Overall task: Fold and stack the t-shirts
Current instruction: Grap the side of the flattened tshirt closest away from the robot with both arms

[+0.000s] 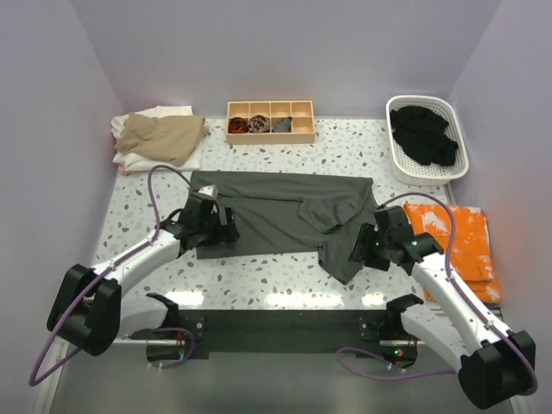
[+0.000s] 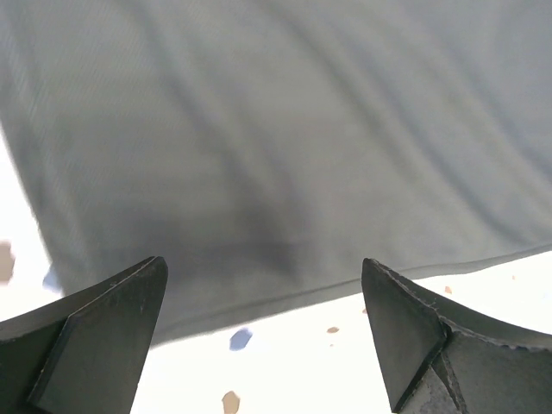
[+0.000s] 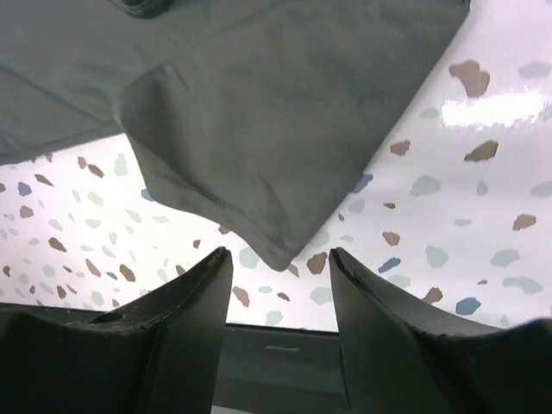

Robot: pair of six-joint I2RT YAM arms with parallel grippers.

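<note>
The left gripper hangs with jaws wide and empty over the near-left hem of the charcoal t-shirt; the right gripper, jaws parted less and also empty, sits at that shirt's sleeve corner, toward the near edge; the shirt lies spread mid-desk; a tan t-shirt tops a white t-shirt at the far left corner; a black t-shirt fills the basket at the far right corner.

Lab test cell: plain walls, speckled table.
</note>
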